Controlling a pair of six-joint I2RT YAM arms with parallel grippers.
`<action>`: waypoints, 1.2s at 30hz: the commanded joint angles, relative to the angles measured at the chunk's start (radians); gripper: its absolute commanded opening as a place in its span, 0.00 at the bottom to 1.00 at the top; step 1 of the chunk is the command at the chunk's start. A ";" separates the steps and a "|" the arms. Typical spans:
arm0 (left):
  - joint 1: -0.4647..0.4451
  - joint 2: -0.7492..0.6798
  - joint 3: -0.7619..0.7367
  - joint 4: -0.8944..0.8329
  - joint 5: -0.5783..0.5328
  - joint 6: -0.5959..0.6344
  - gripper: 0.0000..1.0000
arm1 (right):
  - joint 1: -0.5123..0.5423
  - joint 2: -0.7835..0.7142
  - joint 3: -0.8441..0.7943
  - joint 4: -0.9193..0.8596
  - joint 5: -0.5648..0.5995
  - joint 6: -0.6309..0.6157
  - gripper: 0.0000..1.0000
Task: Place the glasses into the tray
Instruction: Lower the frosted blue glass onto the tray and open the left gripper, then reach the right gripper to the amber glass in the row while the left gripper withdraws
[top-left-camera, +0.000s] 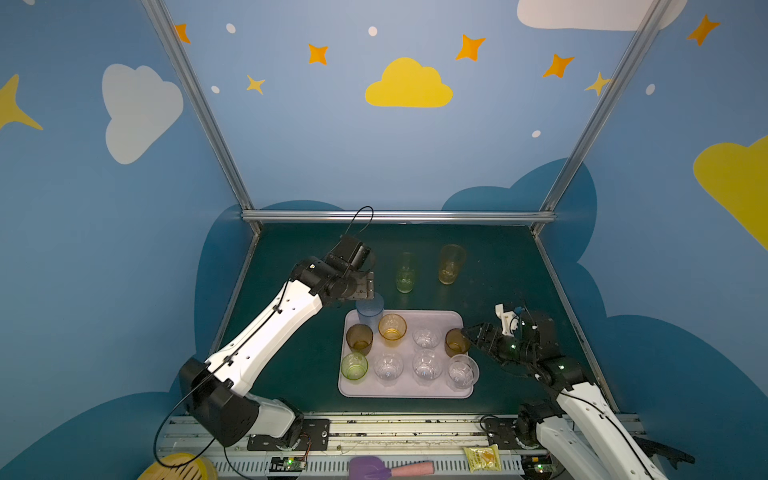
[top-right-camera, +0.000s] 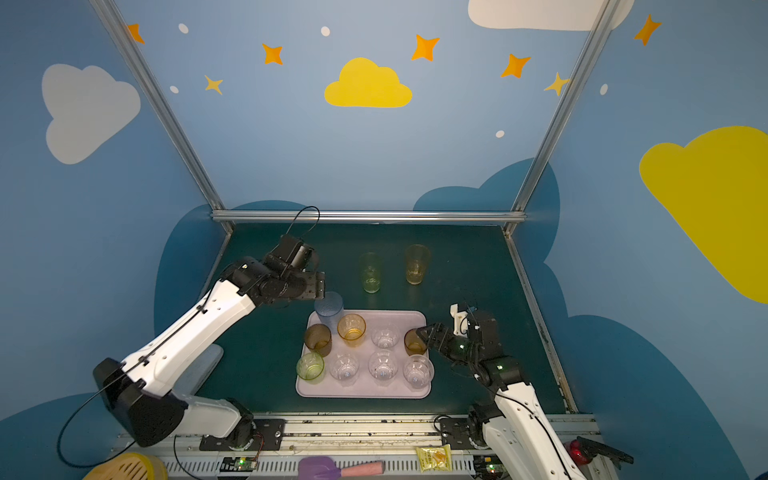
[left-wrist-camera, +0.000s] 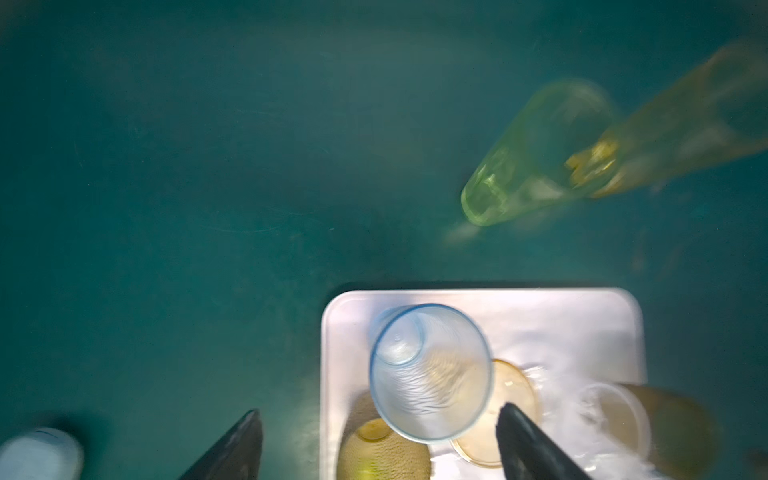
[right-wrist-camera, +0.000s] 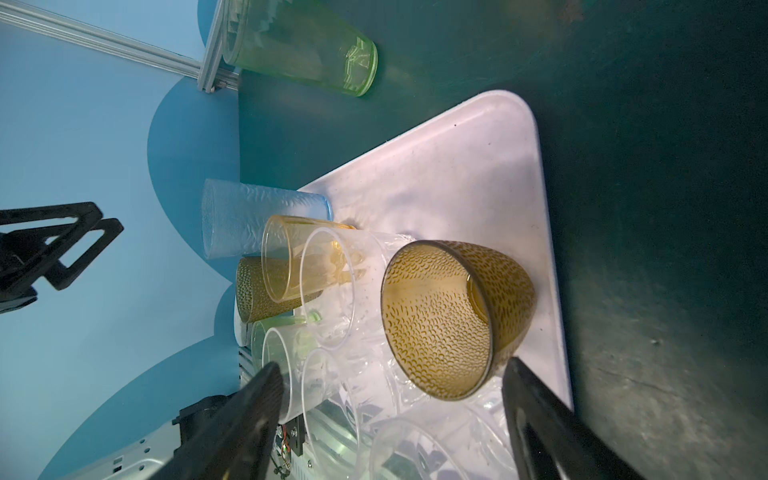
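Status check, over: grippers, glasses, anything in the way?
Left gripper open over blue glass, right gripper open by brown glass. Nine glasses on tray; tall green glass, tall yellow glass out on table. Nothing blocks them.

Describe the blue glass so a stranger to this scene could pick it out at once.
Find the pale lilac tray on the dark green table. In its far left corner, next to a short brown tumbler and a short amber tumbler, stands the blue tumbler. It is the only blue glass and the only tall one on the tray.
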 joint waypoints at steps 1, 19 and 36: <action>0.011 -0.075 -0.042 0.027 -0.003 0.065 1.00 | -0.004 -0.023 0.052 -0.052 0.015 0.002 0.82; 0.192 -0.436 -0.455 0.286 0.311 0.059 1.00 | -0.029 0.241 0.362 -0.172 0.147 -0.124 0.82; 0.301 -0.474 -0.569 0.377 0.633 0.006 1.00 | -0.099 0.786 0.815 -0.160 0.239 -0.223 0.72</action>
